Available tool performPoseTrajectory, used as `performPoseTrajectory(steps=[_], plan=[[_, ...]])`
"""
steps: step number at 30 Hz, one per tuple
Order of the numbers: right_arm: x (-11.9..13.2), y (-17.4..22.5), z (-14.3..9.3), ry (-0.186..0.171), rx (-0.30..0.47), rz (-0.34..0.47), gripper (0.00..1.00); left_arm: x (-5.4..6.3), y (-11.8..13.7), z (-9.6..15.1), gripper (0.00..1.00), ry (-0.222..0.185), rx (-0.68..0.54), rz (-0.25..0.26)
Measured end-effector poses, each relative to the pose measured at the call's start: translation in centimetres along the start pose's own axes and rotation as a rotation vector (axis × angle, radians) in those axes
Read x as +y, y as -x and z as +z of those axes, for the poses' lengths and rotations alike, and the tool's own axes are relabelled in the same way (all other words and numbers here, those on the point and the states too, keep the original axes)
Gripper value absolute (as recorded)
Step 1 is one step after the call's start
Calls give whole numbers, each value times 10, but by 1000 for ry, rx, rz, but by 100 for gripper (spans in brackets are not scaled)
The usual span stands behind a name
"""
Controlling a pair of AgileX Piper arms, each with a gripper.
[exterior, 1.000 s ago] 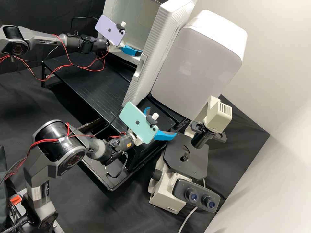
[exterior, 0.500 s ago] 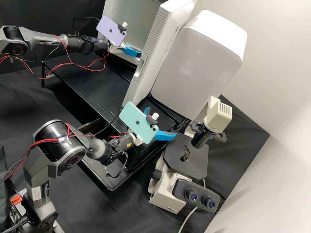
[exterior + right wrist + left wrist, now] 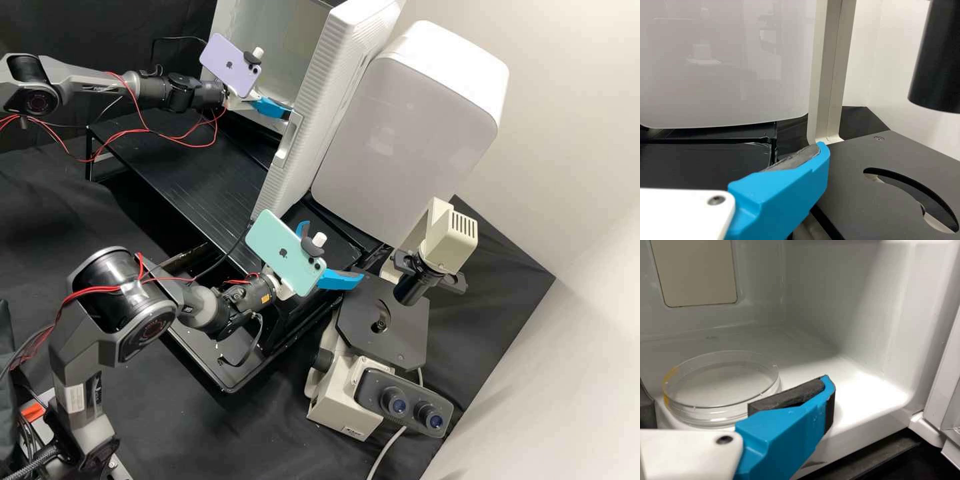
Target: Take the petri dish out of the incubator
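My left gripper (image 3: 273,107) sits at the mouth of the incubator (image 3: 850,315) with its fingers spread. The petri dish (image 3: 720,385) lies flat on the chamber floor just ahead of it, near the front lip, with one padded finger (image 3: 790,395) close beside the rim; I cannot tell whether they touch. The dish is round, so no axis matters, and I judge the pick calls for a short push straight ahead to straddle it. The right gripper (image 3: 331,252), also spread, is well apart by the microscope stage (image 3: 880,165), so the left is nearer.
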Motion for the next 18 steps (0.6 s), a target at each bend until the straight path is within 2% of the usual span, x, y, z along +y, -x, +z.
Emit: performPoseTrajectory(steps=[18], plan=[[0,0,0,0,0,0,100,-1,-1,-2,0,-3,16,1]])
